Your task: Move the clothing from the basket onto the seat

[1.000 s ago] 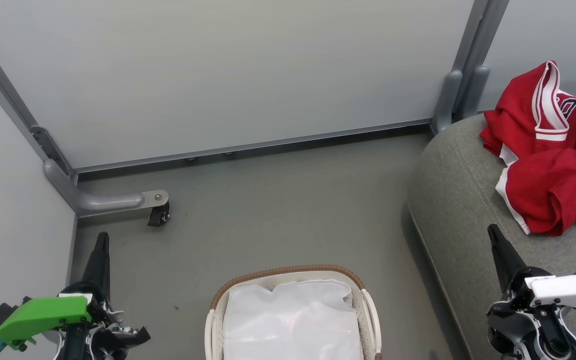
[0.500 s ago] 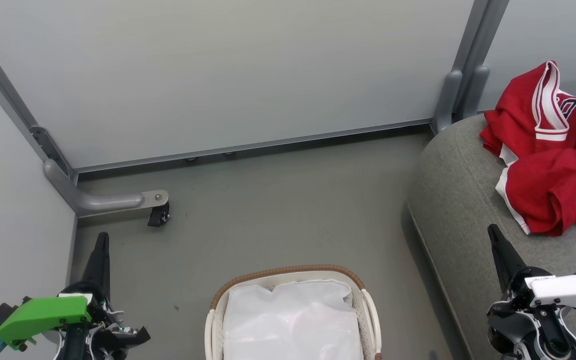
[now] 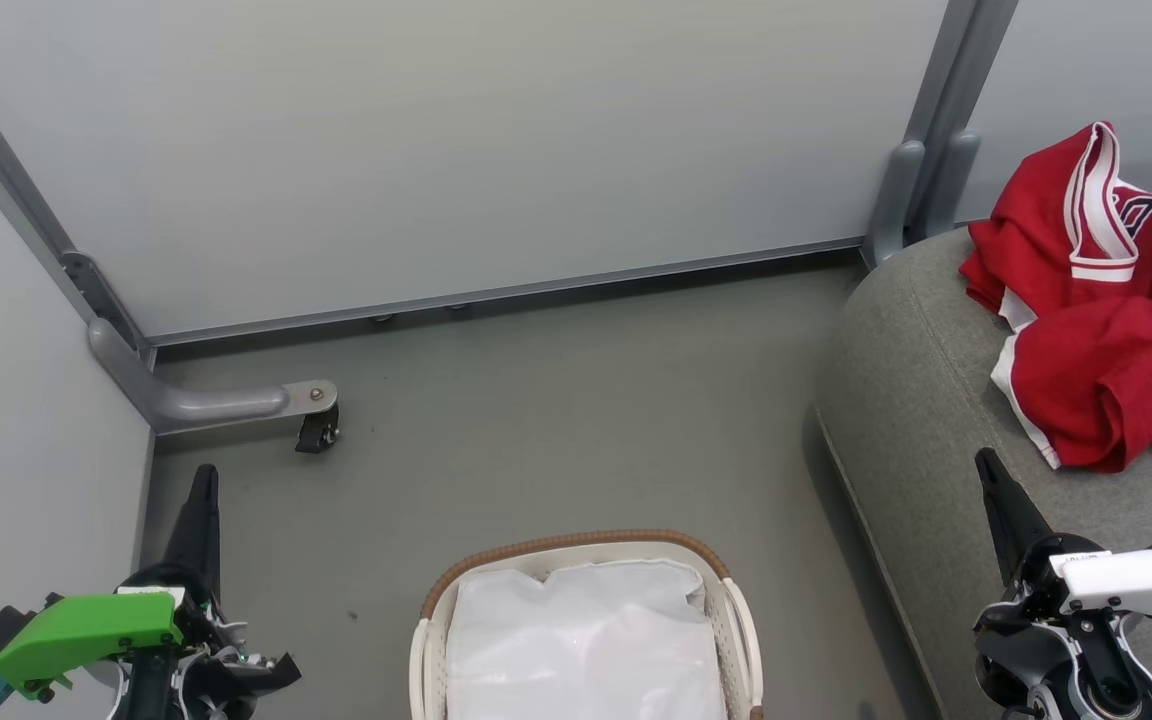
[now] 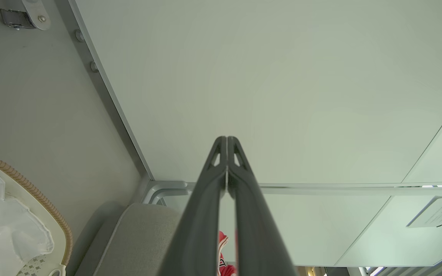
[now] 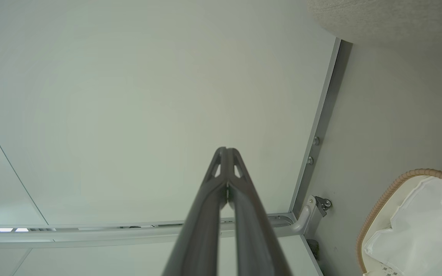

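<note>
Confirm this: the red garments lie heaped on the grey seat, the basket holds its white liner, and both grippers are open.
Not open. The left gripper and the right gripper are both shut, fingertips together, as the wrist views show. The rest stands: the red garments lie heaped on the grey seat and the basket holds its white liner.

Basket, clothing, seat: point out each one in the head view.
basket [image 3: 576, 538], head view, on the brown woven rim at its far edge.
clothing [image 3: 1116, 370], head view, on red fabric in the heap's middle.
seat [image 3: 916, 400], head view, on bare grey upholstery left of the clothing.
</note>
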